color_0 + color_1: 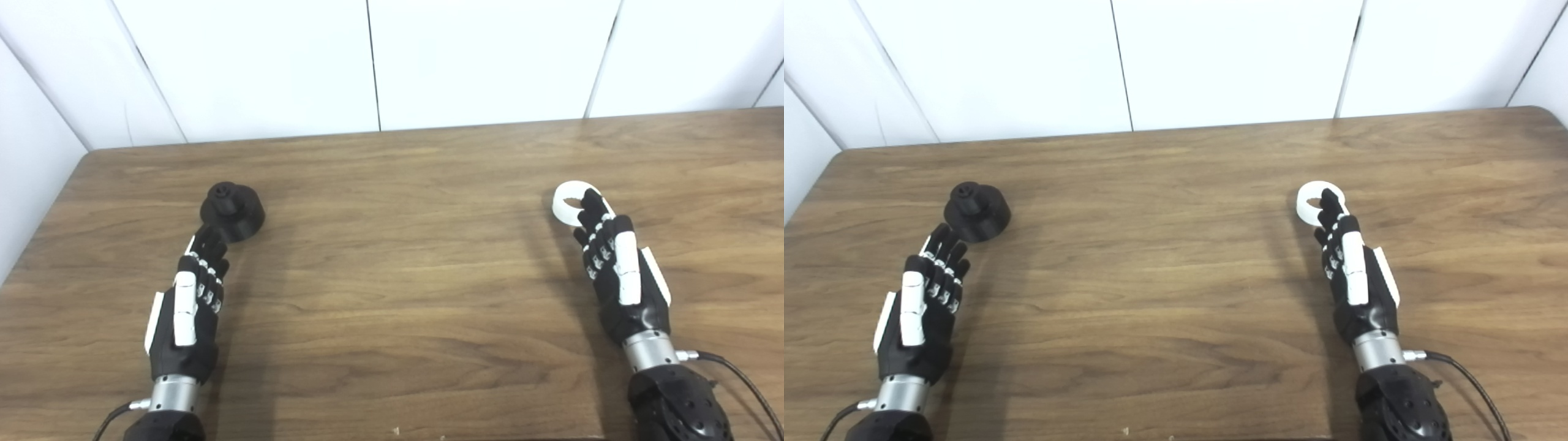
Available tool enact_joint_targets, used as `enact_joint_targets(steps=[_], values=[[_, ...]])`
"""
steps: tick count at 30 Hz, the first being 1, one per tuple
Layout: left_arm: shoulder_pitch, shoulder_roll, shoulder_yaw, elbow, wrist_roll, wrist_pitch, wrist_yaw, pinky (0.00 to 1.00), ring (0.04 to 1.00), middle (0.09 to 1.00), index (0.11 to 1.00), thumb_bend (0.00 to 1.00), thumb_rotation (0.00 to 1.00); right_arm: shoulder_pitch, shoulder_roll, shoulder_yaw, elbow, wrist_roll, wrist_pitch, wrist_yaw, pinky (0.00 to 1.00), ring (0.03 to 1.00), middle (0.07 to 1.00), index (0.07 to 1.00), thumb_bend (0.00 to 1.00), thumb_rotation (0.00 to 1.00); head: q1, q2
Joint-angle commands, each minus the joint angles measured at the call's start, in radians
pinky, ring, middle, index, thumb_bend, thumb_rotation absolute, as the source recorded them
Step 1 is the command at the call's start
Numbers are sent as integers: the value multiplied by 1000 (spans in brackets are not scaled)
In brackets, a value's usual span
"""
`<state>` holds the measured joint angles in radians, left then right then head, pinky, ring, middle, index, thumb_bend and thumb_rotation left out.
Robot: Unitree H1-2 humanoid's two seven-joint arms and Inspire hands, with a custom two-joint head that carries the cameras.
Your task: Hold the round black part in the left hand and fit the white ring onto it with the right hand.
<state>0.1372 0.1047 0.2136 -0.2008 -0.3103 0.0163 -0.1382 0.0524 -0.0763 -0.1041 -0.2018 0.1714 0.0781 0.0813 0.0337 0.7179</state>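
The round black part [233, 210] rests on the wooden table [392, 275] at the left, a small knob on its top. My left hand [193, 294] hovers just in front of it, fingers stretched toward it and apart, holding nothing. The white ring [571, 203] lies flat on the table at the right. My right hand [615, 269] reaches up to it from the near side, its fingertips [1327, 202] overlapping the ring's near edge. The fingers are extended and not closed around the ring.
White wall panels [367, 61] rise directly behind the table's far edge. The table's left edge [43, 220] runs well away from the black part. A black cable [744, 383] trails from my right wrist.
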Motion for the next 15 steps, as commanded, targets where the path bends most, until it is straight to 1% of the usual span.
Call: enact_joint_targets(steps=[1, 5, 11, 14, 15], values=[[16, 13, -2, -45, 8, -16, 4, 1000, 992, 989, 962, 561, 910, -1, -5, 2, -20, 14, -30, 10, 1000, 1000, 986, 954, 569, 1000, 1, 2], [15, 9, 6, -38, -8, -27, 2, 1000, 980, 979, 955, 568, 858, -5, -4, 3, -17, 14, -34, 12, 1000, 1000, 983, 952, 567, 1000, 1, 1], [15, 11, 8, -35, -24, -24, -5, 1000, 985, 985, 964, 584, 831, -5, -2, 4, -17, 14, -32, 11, 1000, 1000, 984, 950, 563, 1000, -3, -2], [14, 13, 6, -38, -15, -20, -2, 1000, 983, 983, 960, 585, 824, -6, -4, 4, -15, 11, -33, 10, 1000, 1000, 983, 949, 565, 1000, 1, -4], [13, 22, 2, -42, 5, -20, -2, 1000, 985, 985, 961, 581, 822, -6, -4, 4, -14, 11, -32, 8, 1000, 1000, 982, 948, 566, 1000, 1, -4]])
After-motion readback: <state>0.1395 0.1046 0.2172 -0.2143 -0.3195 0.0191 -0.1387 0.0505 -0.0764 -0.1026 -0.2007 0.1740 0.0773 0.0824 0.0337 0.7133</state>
